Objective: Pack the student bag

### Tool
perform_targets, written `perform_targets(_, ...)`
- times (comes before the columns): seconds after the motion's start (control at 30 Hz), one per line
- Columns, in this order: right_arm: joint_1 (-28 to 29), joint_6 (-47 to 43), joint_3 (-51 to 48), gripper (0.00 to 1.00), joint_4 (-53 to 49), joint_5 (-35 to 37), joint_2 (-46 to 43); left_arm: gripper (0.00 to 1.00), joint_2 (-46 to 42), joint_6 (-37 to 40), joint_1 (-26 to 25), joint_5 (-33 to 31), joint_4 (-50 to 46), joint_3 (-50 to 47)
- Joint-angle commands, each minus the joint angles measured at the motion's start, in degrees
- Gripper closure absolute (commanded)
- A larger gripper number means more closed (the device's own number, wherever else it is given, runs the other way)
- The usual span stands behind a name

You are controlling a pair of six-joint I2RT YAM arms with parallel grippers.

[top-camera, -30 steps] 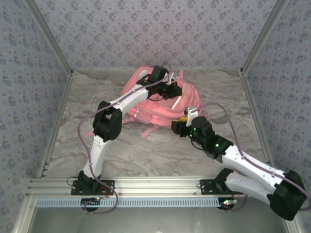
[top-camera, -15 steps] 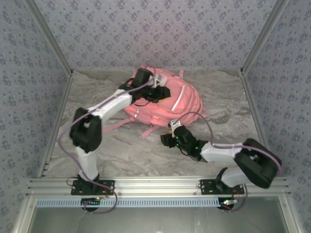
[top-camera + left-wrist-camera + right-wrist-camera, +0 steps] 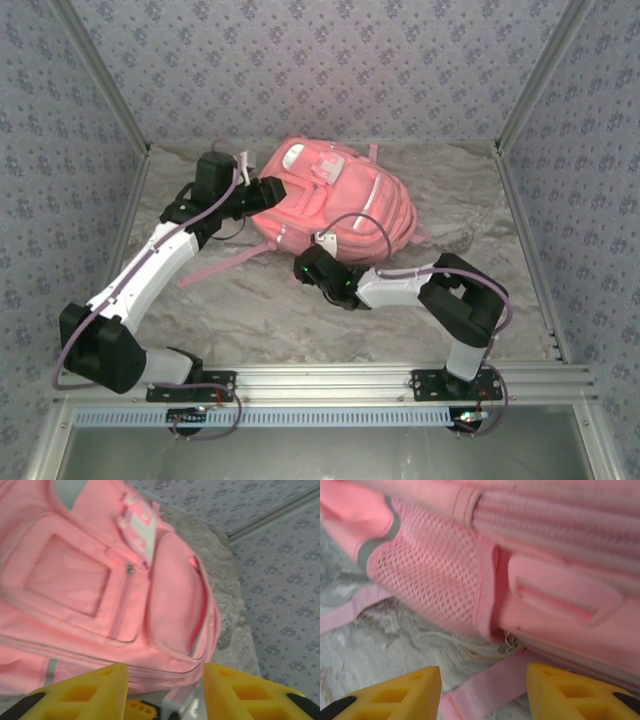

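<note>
Checking the student bag (image 3: pixel 340 200) first: it lies flat, front pockets up, at the far middle of the table (image 3: pixel 250 320), with loose straps trailing toward you. It is soft and rests free, so a one-sided pull is likely to drag or fold the whole bag rather than open it. Brace it with one arm before the other pulls.

Your left gripper (image 3: pixel 268 192) is at the bag's left edge. Your right gripper (image 3: pixel 305 270) is low at its near edge.

Risks at the right:
- The strap (image 3: pixel 475 690) lies on the table in line with the gap between the jaws. Closing there would catch webbing instead of the zip.
- The mesh side pocket (image 3: pixel 430 575) close by could snag a fingertip.
- The zip pull (image 3: pixel 509 641) is small and tucked under a seam, so a slight miss would pinch fabric only.

Fingers:
- Left wrist view: the yellow fingers (image 3: pixel 95 687) stand wide apart and hold nothing. I see no contact with the bag.
- Right wrist view: the fingers (image 3: pixel 405 692) are likewise spread wide and empty, just short of the strap. Contact cannot be confirmed.
</note>
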Motion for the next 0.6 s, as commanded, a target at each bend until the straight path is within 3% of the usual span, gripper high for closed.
perform_targets(0.0, 0.44, 5.71, 2.79, 0.51, -10.61, 6.28, 2.66, 0.57, -2.37, 0.53, 1.60, 0.04, 0.35, -1.30)
perform_targets(0.57, 0.09, 0.74, 8.71, 0.52, -10.08, 5.68, 9.64, 0.57, -2.73, -0.79, 3.28, 2.29, 3.08, -3.17)
